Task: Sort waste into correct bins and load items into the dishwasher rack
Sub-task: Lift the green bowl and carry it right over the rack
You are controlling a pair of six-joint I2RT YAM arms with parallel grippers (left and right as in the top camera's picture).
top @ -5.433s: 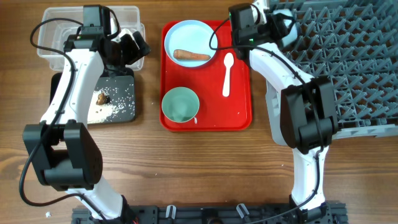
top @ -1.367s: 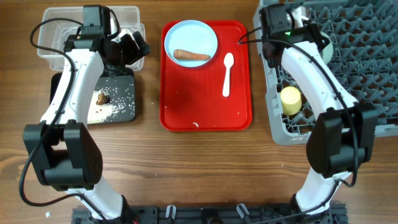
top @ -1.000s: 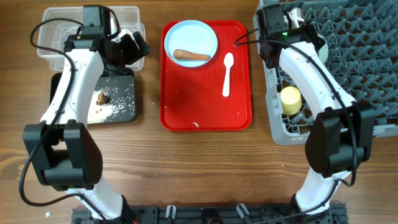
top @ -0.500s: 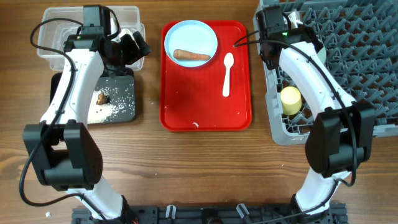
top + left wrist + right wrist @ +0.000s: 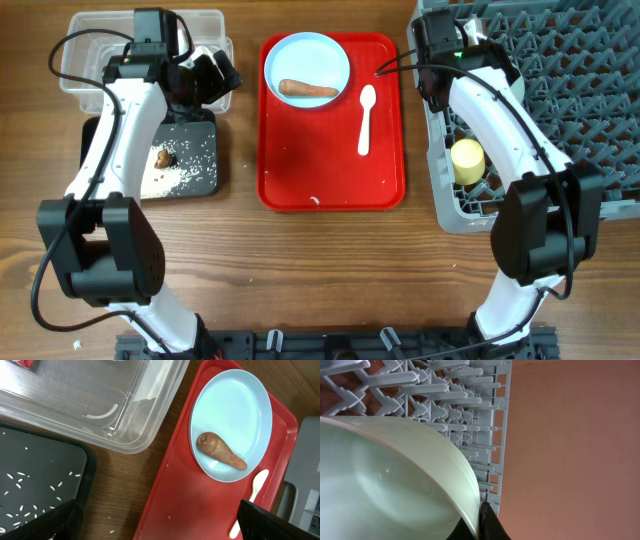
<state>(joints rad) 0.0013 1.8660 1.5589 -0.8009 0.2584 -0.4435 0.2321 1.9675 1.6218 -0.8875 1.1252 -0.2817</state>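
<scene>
My left gripper (image 5: 214, 76) hangs open over the near corner of the clear tub (image 5: 95, 50), holding nothing; its dark fingertips (image 5: 280, 522) frame the red tray's edge. The light blue plate (image 5: 307, 62) carries the orange carrot piece (image 5: 220, 450), and the white spoon (image 5: 366, 118) lies beside it. My right gripper (image 5: 487, 525) is shut on the rim of the small pale green bowl (image 5: 390, 485), held on edge over the back left of the grey dishwasher rack (image 5: 570, 100). The yellow cup (image 5: 466, 160) lies in the rack.
The black tray (image 5: 190, 150) holds white rice crumbs (image 5: 180, 175) and a small brown lump (image 5: 163, 157). A red wrapper (image 5: 25, 362) shows in the tub. The flat red tray (image 5: 330, 170) sits mid-table, with bare wood in front of it.
The small bowl has left the red tray and my right arm has carried it over to the rack. Over the last second both arms stay still.
</scene>
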